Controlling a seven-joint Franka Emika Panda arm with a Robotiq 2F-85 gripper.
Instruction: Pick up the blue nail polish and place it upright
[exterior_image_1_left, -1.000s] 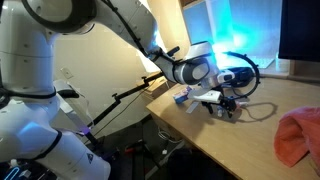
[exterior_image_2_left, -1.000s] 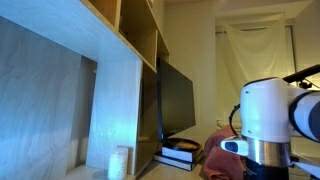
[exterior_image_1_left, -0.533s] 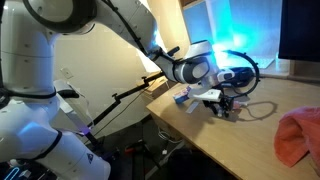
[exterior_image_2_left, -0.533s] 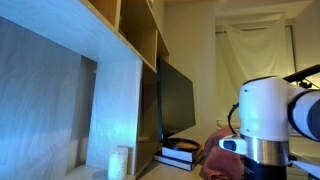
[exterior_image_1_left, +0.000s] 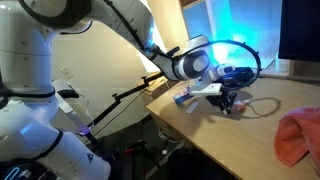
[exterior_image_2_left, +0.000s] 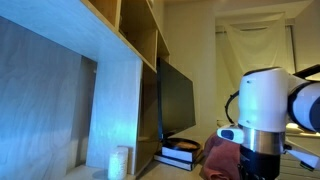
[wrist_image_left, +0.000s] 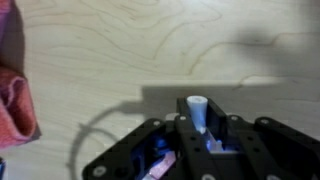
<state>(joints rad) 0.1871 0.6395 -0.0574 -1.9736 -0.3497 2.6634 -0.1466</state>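
In the wrist view my gripper (wrist_image_left: 199, 128) is shut on the blue nail polish (wrist_image_left: 212, 146). Its white cap (wrist_image_left: 197, 107) sticks out past the fingertips, and the blue bottle glows between the black fingers (wrist_image_left: 228, 130). In an exterior view the gripper (exterior_image_1_left: 228, 99) hangs low over the wooden table (exterior_image_1_left: 250, 140) near its left edge, pointing down. The bottle is too small to make out there. Whether it touches the table I cannot tell.
A red cloth (exterior_image_1_left: 297, 136) lies at the table's right end, also seen in the wrist view (wrist_image_left: 14, 90). A black cable (exterior_image_1_left: 263, 107) loops behind the gripper. A pale flat item (exterior_image_1_left: 186, 97) lies by the table edge. A dark monitor (exterior_image_2_left: 176, 98) and shelves stand behind.
The jaws have gone from open to shut around the nail polish. The wrist has shifted slightly right and up over the table.
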